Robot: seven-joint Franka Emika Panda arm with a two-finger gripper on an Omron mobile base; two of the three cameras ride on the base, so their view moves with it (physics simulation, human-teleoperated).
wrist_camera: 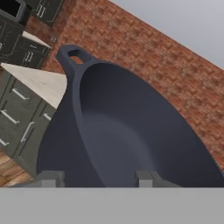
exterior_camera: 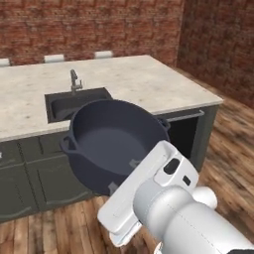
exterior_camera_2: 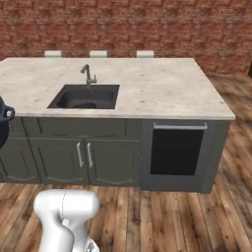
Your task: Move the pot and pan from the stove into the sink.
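Between pincer (wrist_camera: 100, 178) fingers, tilted pot (exterior_camera: 111, 139)

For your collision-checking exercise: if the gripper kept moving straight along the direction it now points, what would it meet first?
The gripper already grips the rim of the pot; carried on, that pot would probably meet the island's dark cabinet front, though depth is unclear.

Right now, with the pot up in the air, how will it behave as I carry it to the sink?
The pot looks rigid and probably heavy. The gripper pinches one rim wall only, jaws astride it, so it may swing. It hangs tilted; its smooth wall could slip. Move slowly toward the sink.
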